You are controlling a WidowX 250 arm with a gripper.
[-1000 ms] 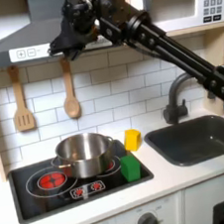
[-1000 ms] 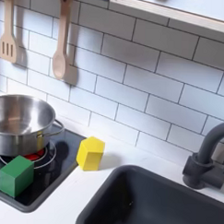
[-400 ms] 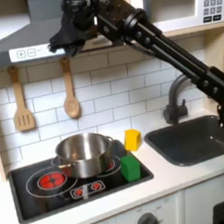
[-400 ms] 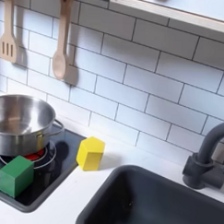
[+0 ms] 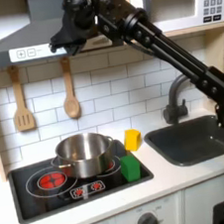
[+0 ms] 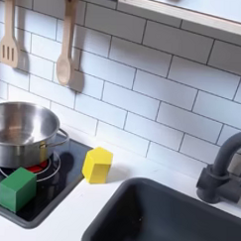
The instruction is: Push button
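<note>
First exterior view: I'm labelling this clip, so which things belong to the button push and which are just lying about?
Part of the job:
gripper, raised at the range hood
range hood panel, where the small buttons sit

Just lying about:
steel pot on the stove
green block
yellow block
wooden spoon and spatula hanging on the wall
faucet

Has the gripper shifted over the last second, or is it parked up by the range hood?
Cannot tell: the gripper sits at the same spot by the range hood; the arm's lower link shifted slightly.

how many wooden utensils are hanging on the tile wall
2: a slotted spatula toward the first exterior view's left, and a spoon to its right, above the pot.
</note>
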